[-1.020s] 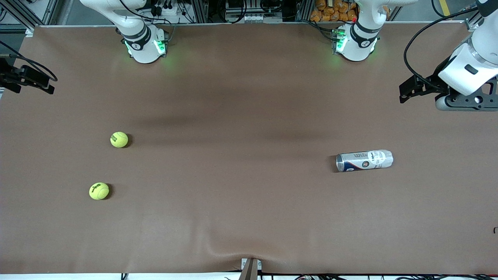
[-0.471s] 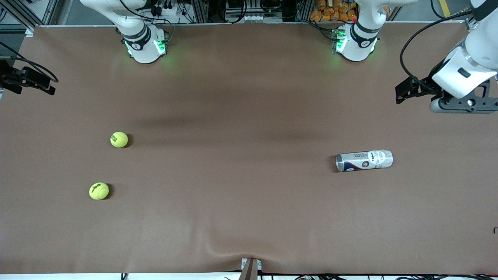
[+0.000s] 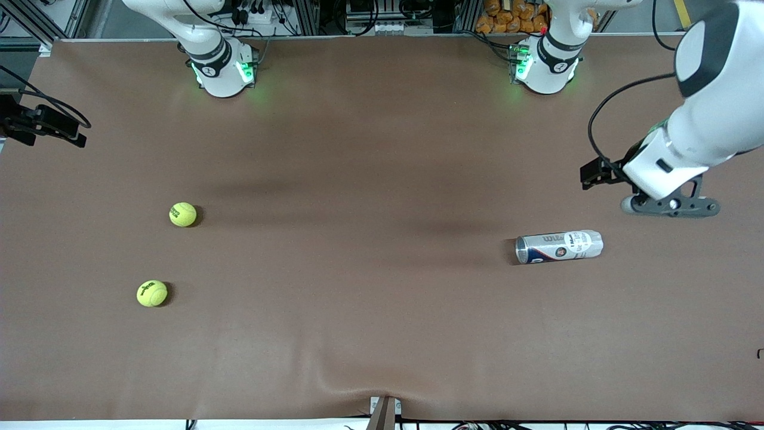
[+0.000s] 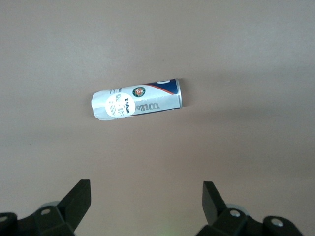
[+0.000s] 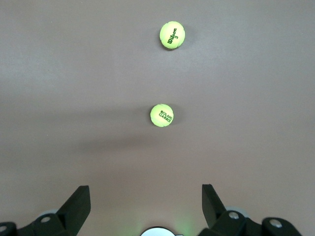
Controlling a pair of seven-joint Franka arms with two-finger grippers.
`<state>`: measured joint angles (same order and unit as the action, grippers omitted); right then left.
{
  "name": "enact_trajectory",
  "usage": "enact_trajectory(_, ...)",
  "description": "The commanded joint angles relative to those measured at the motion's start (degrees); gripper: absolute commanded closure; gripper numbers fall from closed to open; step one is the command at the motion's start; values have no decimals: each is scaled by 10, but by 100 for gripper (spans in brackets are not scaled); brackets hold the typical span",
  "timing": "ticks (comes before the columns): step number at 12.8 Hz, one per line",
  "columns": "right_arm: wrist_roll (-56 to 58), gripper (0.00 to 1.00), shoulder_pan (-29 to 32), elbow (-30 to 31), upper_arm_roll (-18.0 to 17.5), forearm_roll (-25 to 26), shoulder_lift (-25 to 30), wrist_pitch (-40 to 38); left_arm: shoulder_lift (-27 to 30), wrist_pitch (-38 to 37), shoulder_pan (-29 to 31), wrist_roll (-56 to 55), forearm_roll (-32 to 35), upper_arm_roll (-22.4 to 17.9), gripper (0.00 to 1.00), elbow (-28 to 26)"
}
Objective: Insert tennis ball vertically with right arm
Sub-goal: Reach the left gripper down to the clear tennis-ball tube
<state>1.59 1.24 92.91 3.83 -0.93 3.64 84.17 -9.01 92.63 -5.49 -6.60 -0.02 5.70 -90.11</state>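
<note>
A broad brown table covering [image 3: 382, 310] lies mostly bare, rippling only at its edge nearest the front camera. Two fuzzy yellow-green tennis balls rest toward the right arm's end, well apart from each other: one ball printed with dark lettering [image 3: 182, 214] [image 5: 161, 115] and, nearer the front camera, a second ball marked with a brand name and numeral [image 3: 152, 294] [image 5: 172, 35]. Toward the left arm's end, a silver tennis-ball can with a blue-and-white label [image 3: 559, 246] [image 4: 137, 100] lies on its side, its open mouth facing the table's middle, far from both balls.

The right gripper [image 5: 146, 206], black and hanging over the table's edge at the right arm's end, shows only its black tip [image 3: 42, 122] in the front view; its fingers stand wide apart, gripping nothing, with both balls lying well clear of them. The white left arm bends down from its end of the table, its left gripper [image 4: 146, 204] hanging over bare covering just beside the can, fingers likewise spread wide and empty, the can lying clear of them.
</note>
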Motion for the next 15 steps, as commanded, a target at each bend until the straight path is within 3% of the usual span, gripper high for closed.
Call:
enact_trajectory(1,-7,0,-4,0,1,-2,0,-1,-29,11,-1,6,6,0,0,4)
enact_trajectory(6,-7,0,-2,0,1,-2,-3,-1,-113,24,10,134,28,0,0,-8)
enact_trajectory(11,-7,0,-3,0,1,-2,-3,-1,-180,29,10,337,154,0,0,-8)
enact_trajectory(13,-7,0,-3,0,1,-2,-3,-1,-195,41,10,366,172,0,0,-11)
enact_trajectory(15,-7,0,-3,0,1,-2,-3,-1,-200,41,-21,387,248,0,0,-22)
